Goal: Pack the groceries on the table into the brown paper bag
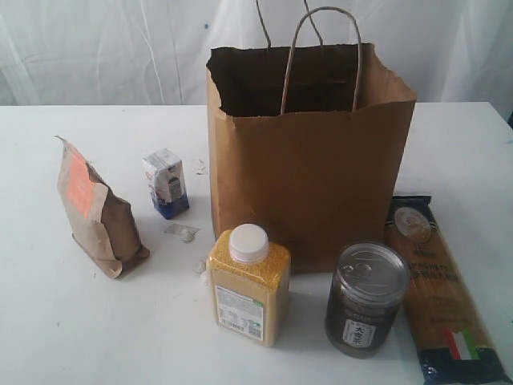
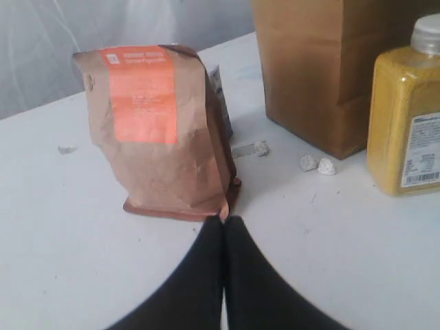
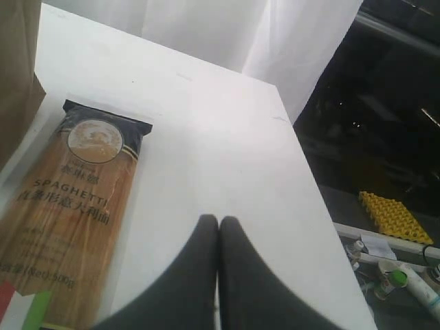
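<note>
Toward the far edge of the tabletop [image 1: 64,337], about midway along it, the brown paper bag [image 1: 313,176] is stood upright, its mouth open. The pouch [image 1: 96,212] and the small carton [image 1: 167,183] are set toward the left edge. The yellow-grain bottle [image 1: 248,285] and the dark can [image 1: 367,298] are set by the near edge, and the spaghetti packet [image 1: 437,293] is laid flat by the right edge. The left gripper [image 2: 223,221] is pressed together, empty, above the table in front of the pouch. The right gripper [image 3: 218,221] is likewise closed on nothing beside the packet.
</note>
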Robot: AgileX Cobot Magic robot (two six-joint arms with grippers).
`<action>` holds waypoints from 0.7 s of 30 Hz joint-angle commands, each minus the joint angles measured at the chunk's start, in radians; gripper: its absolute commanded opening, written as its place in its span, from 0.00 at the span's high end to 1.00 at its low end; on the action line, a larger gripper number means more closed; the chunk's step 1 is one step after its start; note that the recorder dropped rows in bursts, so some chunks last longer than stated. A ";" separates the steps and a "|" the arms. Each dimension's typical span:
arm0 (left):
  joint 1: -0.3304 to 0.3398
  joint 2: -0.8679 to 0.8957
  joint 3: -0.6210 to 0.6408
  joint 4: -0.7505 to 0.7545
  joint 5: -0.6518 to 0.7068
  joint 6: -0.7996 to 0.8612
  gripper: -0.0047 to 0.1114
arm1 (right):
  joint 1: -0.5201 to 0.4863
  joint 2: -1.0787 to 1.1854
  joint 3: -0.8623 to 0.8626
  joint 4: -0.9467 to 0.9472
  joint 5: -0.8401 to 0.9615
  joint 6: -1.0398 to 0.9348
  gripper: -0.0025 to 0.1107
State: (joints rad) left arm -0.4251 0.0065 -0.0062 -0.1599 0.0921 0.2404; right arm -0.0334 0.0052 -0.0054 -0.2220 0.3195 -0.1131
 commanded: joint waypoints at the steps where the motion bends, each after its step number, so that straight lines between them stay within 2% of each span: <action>1: 0.029 -0.007 0.006 -0.010 0.081 -0.002 0.96 | 0.003 -0.005 0.005 -0.005 -0.007 -0.004 0.98; 21: 0.034 -0.007 0.006 0.017 0.083 -0.002 0.96 | 0.003 -0.005 0.005 -0.005 -0.007 -0.004 0.98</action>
State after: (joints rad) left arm -0.3953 0.0047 -0.0039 -0.1385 0.1697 0.2404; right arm -0.0334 0.0052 -0.0054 -0.2220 0.3195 -0.1131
